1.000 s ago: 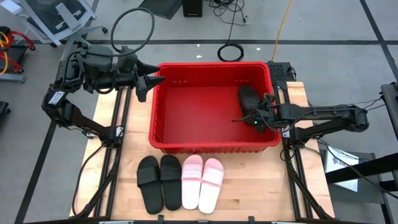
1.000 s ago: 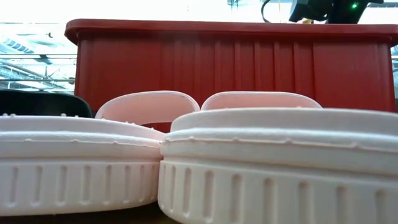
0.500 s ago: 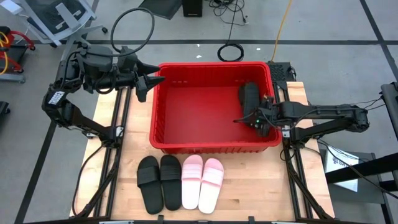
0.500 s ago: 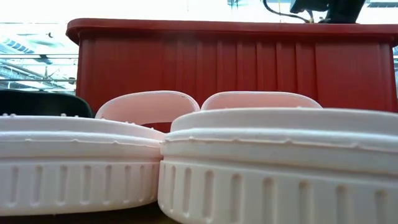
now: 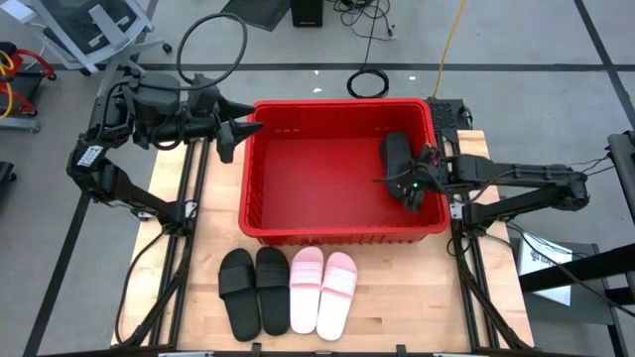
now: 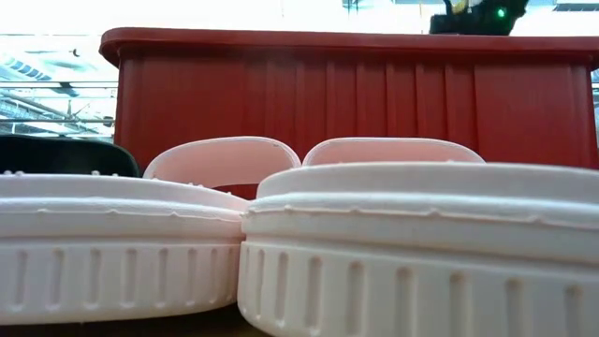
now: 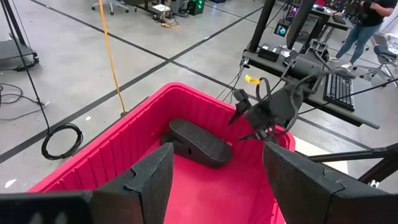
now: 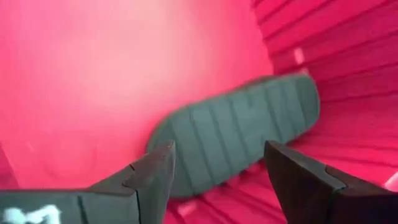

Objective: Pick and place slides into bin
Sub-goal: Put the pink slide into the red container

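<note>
While the right end effector point(image 5: 410, 184) hangs partly open, a black slide point(image 8: 233, 140) lies just below in bin point(image 5: 327, 106).

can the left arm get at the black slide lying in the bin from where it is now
Probably yes: the left gripper hangs open at the bin's left rim, and bare floor lies between it and the black slide. The right gripper crowds it.

Even overhead light, soft shadows; right wrist view blurred.

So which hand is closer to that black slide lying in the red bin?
The right hand, open just above the black slide inside the bin. The left hand waits open outside the bin's far-left corner.
</note>
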